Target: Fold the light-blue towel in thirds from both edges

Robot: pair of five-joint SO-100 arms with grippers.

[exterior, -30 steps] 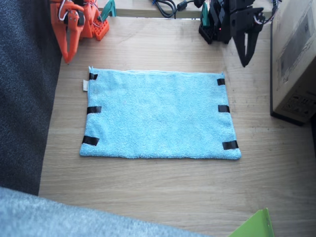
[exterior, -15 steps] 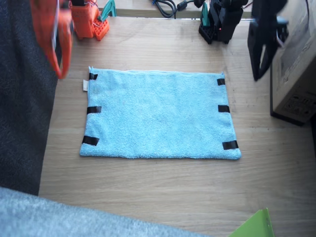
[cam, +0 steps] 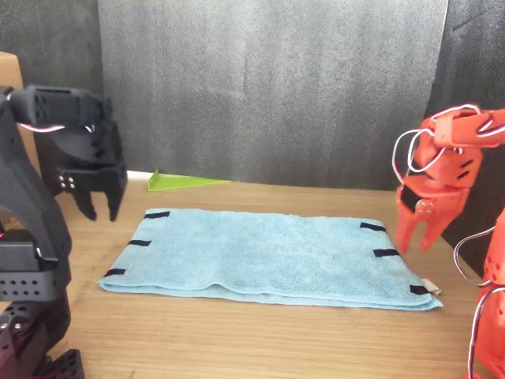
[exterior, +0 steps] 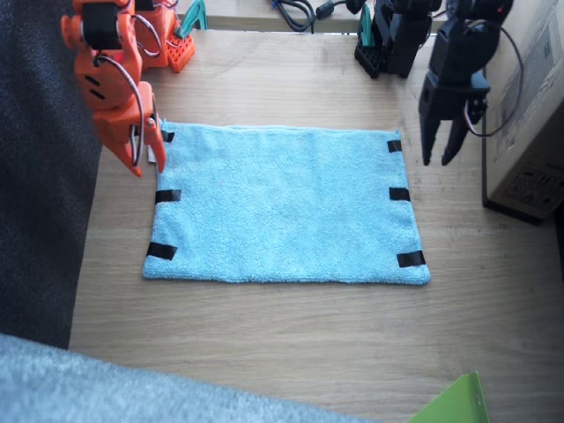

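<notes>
You are hovering both grippers at the approach step, with the light-blue towel (exterior: 286,204) lying flat and unfolded on the table (exterior: 291,335) between them, no fold yet made. The right gripper (exterior: 141,163), orange, is hanging just above the taped short edge (exterior: 159,196) near its closer corner with fingers only narrowly parted and empty, while the left gripper (exterior: 441,159), black, is hanging just outside the opposite taped short edge (exterior: 404,196), fingers moderately spread and empty. Judging from this, your next move is calling for each gripper to descend onto a tape strip just below its fingertips and pinch cloth before carrying that edge inward a third of the way.
</notes>
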